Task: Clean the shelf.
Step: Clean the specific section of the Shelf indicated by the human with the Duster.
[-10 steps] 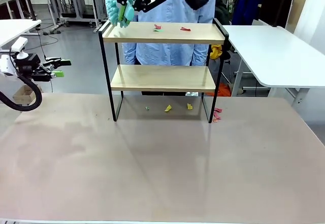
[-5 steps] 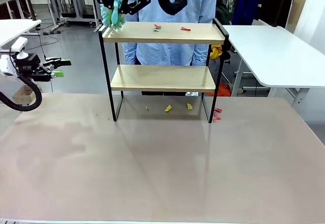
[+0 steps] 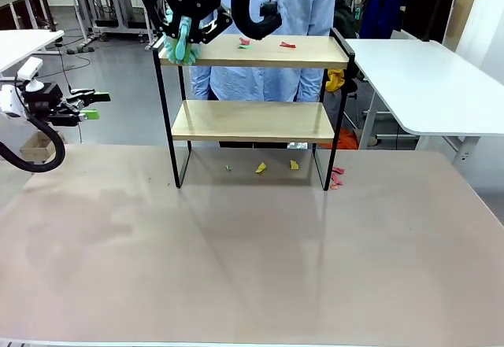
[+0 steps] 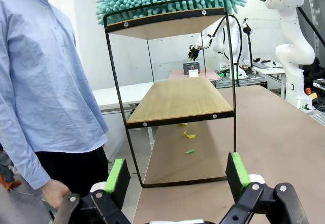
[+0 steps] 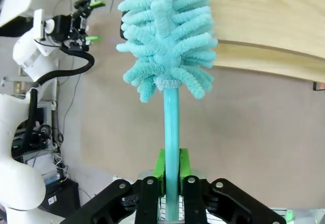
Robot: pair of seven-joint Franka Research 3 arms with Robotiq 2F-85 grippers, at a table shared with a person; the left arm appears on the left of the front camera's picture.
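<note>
R gripper (image 5: 171, 167) clamps duster (image 5: 167, 46), head on shelf (image 3: 303, 54) top; L gripper (image 4: 176, 172) open.

Shelf (image 3: 252, 120): dead ahead of me, two light wooden boards in a thin black frame, raised rails at both ends.
Pose: upright and square on the far half of my bench (image 3: 236, 245).
Top board (image 3: 315, 52): red scrap (image 3: 287, 45) and green-pink scrap (image 3: 245, 44) lying near the middle.
Lower board (image 4: 177, 99): plain, pale, level.

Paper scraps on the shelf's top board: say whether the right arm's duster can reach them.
Probably yes. The right gripper holds the fluffy teal duster at the wooden top board's left end, with bare wood between it and the red and green scraps.
</note>
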